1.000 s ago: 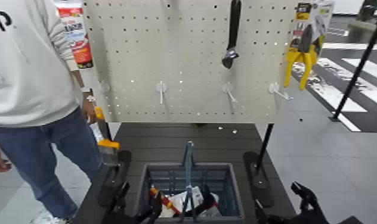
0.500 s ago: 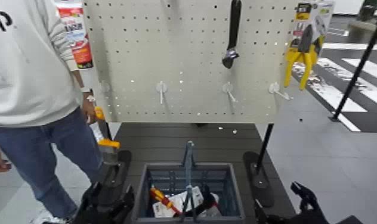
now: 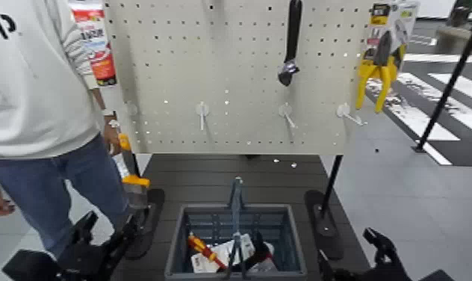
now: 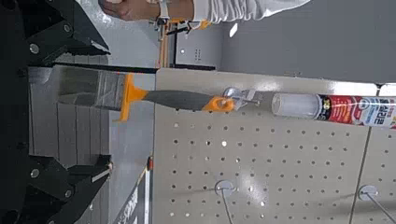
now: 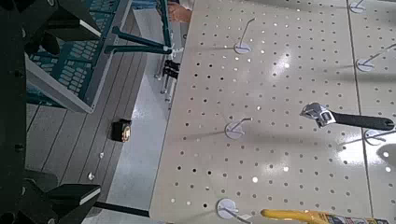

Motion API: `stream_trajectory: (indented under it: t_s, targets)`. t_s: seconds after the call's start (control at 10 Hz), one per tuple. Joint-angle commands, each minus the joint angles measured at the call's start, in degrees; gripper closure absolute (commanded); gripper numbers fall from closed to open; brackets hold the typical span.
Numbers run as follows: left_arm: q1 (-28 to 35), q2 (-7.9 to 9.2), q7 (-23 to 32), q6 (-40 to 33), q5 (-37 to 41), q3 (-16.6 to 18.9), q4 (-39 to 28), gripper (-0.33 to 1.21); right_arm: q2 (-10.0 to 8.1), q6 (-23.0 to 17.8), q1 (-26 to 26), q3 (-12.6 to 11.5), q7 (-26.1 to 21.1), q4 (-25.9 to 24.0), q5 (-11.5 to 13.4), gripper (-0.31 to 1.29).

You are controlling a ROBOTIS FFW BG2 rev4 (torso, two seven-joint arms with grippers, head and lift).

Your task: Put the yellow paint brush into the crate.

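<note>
Crate, part filled; yellow brush hung outside it

Container: one dark grey crate (image 3: 181, 224), slatted sides, upright handle (image 3: 237, 217) across the middle, standing on the dark platform (image 3: 187, 179) between the two grippers.

Contents of crate: one red-and-yellow screwdriver (image 3: 207, 250), lying slanted in the left half; one white package (image 3: 225, 251), beside it; one black-handled item (image 3: 259, 248), toward the right, kind not clear.

Task piece: one yellow paint brush (image 3: 135, 181), outside the crate, far and left of it, hanging bristles down from a hook at the left edge of the pegboard (image 3: 231, 82).

Left gripper (image 3: 110, 220): left of the crate, nearer than the brush; jaws well parted, holding nothing, bristles lined up with the gap in its wrist view.

Right gripper (image 3: 346, 247): right of the crate; jaws apart, empty.

Also on the board: red-and-white tube (image 3: 95, 46), left; wrench (image 3: 290, 46), right of centre; packaged yellow pliers (image 3: 378, 77), far right.

One person (image 3: 41, 97), behind, left.
</note>
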Motion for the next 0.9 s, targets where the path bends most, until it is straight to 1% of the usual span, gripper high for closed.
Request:
stream_trajectory:
  t_s: [0.1, 0.4, 0.6, 0.8, 0.9]
  targets:
    - [-3.4, -1.23, -3.1, 5.6, 0.3, 2.7, 0.0, 0.37, 0.09, 0.1, -0.1, 0.1, 0.1, 0.1, 0.0, 0.15]
    - [-7.0, 0.00, -7.8, 10.0, 2.8, 6.0, 2.3, 0.36, 0.09, 0.2, -0.4, 0.4, 0.2, 0.4, 0.0, 0.15]
    - [-9.6, 1.41, -10.9, 12.0, 2.8, 7.2, 3.6, 0.36, 0.18, 0.3, -0.7, 0.4, 0.4, 0.5, -0.1, 0.15]
    - [-12.8, 3.69, -14.5, 13.4, 4.7, 7.4, 6.6, 0.37, 0.00, 0.4, -1.1, 0.8, 0.5, 0.9, -0.3, 0.15]
    - [-13.6, 4.22, -15.5, 14.5, 4.5, 7.8, 6.8, 0.37, 0.00, 0.5, -1.2, 0.9, 0.5, 0.9, -0.3, 0.15]
